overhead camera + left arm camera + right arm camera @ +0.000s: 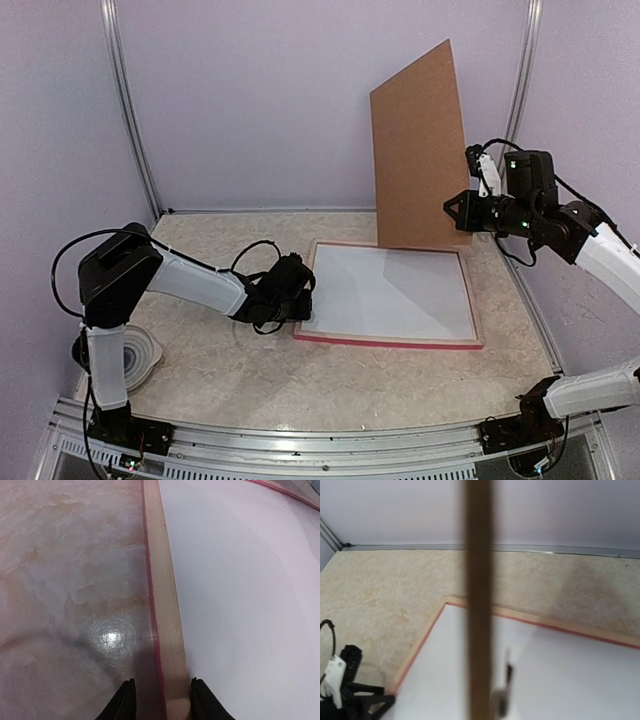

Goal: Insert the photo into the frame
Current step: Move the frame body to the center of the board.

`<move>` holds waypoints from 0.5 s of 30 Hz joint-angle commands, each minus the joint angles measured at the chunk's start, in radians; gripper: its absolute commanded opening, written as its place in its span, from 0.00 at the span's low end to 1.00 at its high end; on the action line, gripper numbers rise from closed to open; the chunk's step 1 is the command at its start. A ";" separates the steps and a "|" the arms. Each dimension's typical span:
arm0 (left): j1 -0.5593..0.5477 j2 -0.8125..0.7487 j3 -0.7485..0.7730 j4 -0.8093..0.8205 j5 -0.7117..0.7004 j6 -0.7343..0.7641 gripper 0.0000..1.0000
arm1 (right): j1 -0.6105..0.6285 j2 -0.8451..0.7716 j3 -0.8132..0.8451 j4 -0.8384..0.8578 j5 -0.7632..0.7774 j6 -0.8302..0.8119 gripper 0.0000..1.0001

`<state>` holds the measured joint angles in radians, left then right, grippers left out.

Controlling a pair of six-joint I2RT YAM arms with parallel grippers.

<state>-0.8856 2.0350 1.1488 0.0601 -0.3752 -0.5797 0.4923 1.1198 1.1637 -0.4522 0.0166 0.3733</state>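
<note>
The frame (pixel 385 342) lies back-up on the table, its pale wood rail (pixel 162 580) edged in pink-red. A plain white sheet (pixel 390 290) fills its opening; the photo is not visible. My left gripper (pixel 300 290) sits low at the frame's left rail, its black fingertips (pixel 162 680) astride that rail: the inner one is at the wood and a small gap shows on the outer side. My right gripper (pixel 462 212) is shut on the brown backing board (pixel 420 150), which it holds upright over the frame's far right corner. In the right wrist view the board (pixel 477 605) appears edge-on as a blurred band.
A white coiled object (pixel 140 355) lies beside the left arm's base. Lilac walls with metal posts (pixel 130 110) close the booth on three sides. Bare marbled tabletop (pixel 250 380) lies left of and in front of the frame.
</note>
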 commanded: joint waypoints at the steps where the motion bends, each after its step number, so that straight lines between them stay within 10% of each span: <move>1: 0.023 -0.056 -0.078 -0.032 -0.022 -0.044 0.36 | -0.012 -0.010 0.011 0.119 -0.015 -0.067 0.00; 15: 0.129 -0.232 -0.341 0.006 -0.021 -0.107 0.34 | -0.012 0.002 0.007 0.135 -0.126 -0.219 0.00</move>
<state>-0.7914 1.8454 0.8791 0.1097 -0.3752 -0.6697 0.4889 1.1301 1.1637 -0.4427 -0.0689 0.2218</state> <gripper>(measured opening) 0.334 0.022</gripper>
